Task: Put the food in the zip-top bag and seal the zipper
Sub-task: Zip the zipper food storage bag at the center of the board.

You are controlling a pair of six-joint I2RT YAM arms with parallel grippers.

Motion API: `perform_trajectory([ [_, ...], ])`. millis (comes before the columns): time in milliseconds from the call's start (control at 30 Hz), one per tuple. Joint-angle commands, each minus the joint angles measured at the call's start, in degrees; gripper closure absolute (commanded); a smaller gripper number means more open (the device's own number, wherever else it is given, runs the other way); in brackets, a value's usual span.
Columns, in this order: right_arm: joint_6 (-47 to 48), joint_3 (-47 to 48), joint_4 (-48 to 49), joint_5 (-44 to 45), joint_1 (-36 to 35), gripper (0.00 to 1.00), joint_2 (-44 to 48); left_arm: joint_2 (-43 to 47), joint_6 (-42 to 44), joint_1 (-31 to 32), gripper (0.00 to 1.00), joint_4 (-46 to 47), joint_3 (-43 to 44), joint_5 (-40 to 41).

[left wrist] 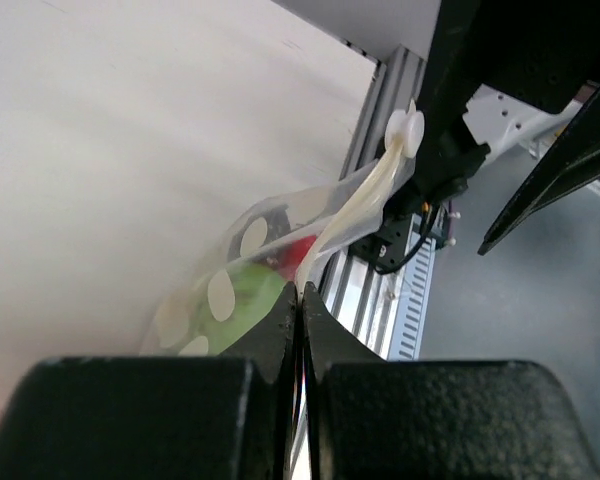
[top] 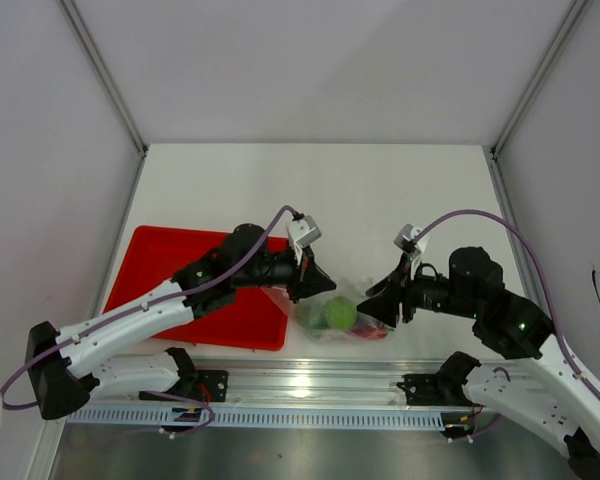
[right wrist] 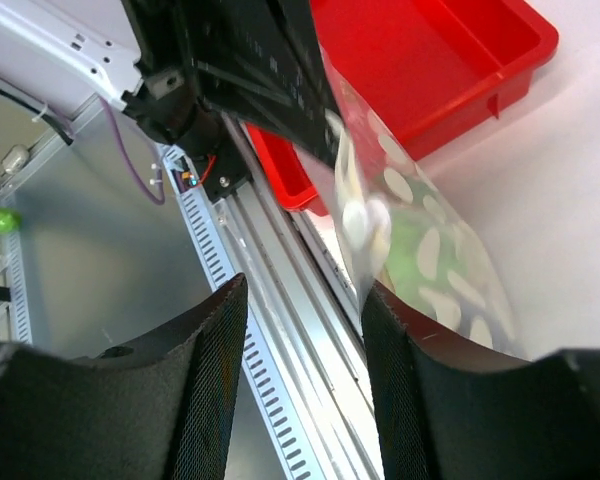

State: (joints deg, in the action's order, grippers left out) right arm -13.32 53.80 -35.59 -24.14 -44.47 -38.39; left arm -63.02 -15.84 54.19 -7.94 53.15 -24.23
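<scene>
The zip-top bag [top: 332,316] hangs from my left gripper above the table, between my two grippers. Through it show a round green food piece [top: 340,314] and a red piece [top: 372,331]; a darker green piece shows left of the round one. My left gripper [top: 318,284] is shut on the bag's top edge; in the left wrist view the jaws [left wrist: 300,292] pinch the pale zipper strip [left wrist: 358,208], which runs up to a white tab [left wrist: 405,130]. My right gripper [top: 373,309] is open at the bag's right side. In the right wrist view [right wrist: 305,298] the bag [right wrist: 435,262] hangs beside its right finger.
The red tray [top: 170,262] sits left of the bag, under my left arm, and shows in the right wrist view [right wrist: 430,60]. An aluminium rail [top: 310,385] runs along the table's front edge just below the bag. Walls enclose the table.
</scene>
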Motion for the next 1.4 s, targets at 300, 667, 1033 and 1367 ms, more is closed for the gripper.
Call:
perform_trajectory([
  [300, -3.11, -4.67, 8.52, -3.46, 0.96, 0.51, 1.66, 6.51, -3.06, -0.14, 0.99, 4.51, -1.99, 4.46],
  [667, -1.62, -2.04, 8.44, 15.33, 3.59, 0.14, 0.69, 6.33, -2.36, -0.23, 0.99, 4.78, -1.99, 1.99],
  [1033, -0.13, -1.94, 10.71, -2.20, 11.77, 0.07, -1.95, 6.42, -1.48, -0.41, 1.00, 4.60, -2.17, 0.41],
  [1367, -2.59, -7.39, 20.12, -21.90, 11.60, 0.19, -5.11, 5.90, -1.39, -0.93, 1.00, 4.78, -1.90, -1.00],
])
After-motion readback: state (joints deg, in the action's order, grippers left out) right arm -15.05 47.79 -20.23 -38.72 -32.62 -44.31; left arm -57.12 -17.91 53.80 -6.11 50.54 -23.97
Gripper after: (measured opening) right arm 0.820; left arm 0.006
